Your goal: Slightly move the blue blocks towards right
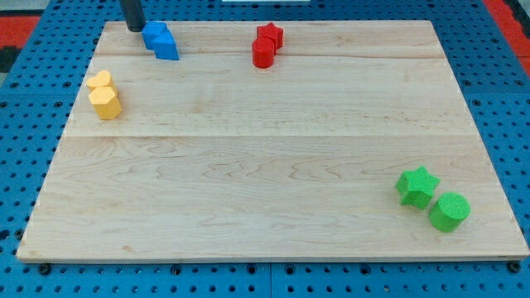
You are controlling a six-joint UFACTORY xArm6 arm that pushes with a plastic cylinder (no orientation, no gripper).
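No pincer on this rig, only a rod. My tip (135, 29) sits at the worktop's (273, 165) top left, just left of the two touching blue blocks (161, 40). Red pair (266, 45) lies further right; yellow pair (104, 94) left edge; green star (416, 185) and green cylinder (449, 211) bottom right.

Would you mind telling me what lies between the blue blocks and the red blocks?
Nothing: in the camera view, only bare wooden board separates the blue blocks from the red blocks.
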